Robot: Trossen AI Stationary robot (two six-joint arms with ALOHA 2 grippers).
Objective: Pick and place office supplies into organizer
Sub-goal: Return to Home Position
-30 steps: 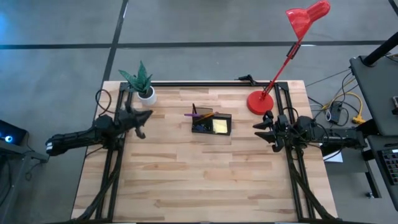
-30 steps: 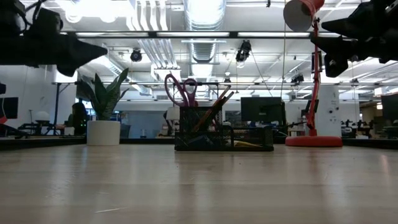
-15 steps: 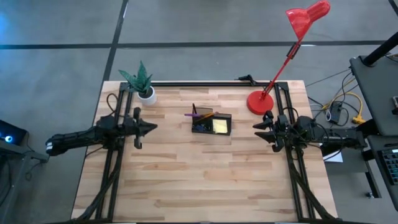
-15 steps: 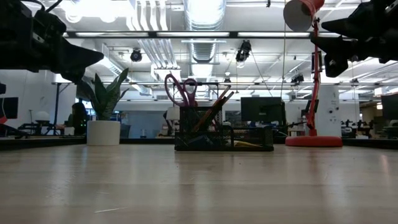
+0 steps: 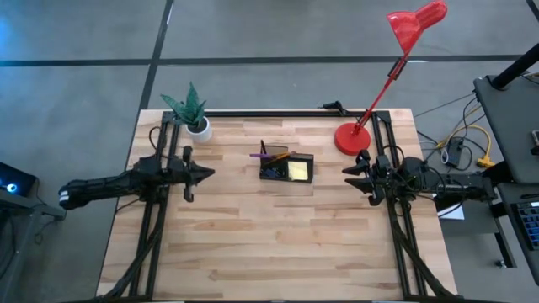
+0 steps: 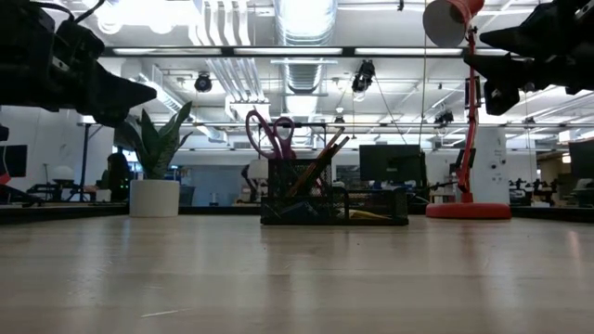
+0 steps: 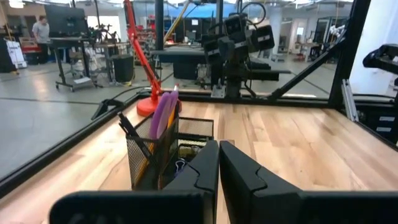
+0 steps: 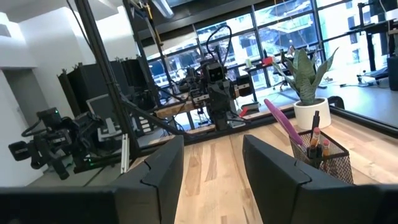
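Observation:
The black mesh organizer stands on the table's middle, toward the far edge. Purple-handled scissors, orange pencils and dark pens stand upright in its taller part. A yellow sticky-note pad lies in its low part. My left gripper hovers left of the organizer, level and pointing at it, fingers shut and holding nothing. My right gripper hovers right of the organizer, open and empty, also pointing toward it.
A potted green plant stands at the far left corner. A red desk lamp's base sits at the far right, with its head beyond the table. Black frame rails run along the left, right and far edges. Bare wood lies on the near half.
My left gripper has swung from pointing slantwise toward the far right to pointing level at the organizer. It has moved a little toward the table's near edge and toward the organizer, and dipped slightly. My right arm and the organizer have kept still.

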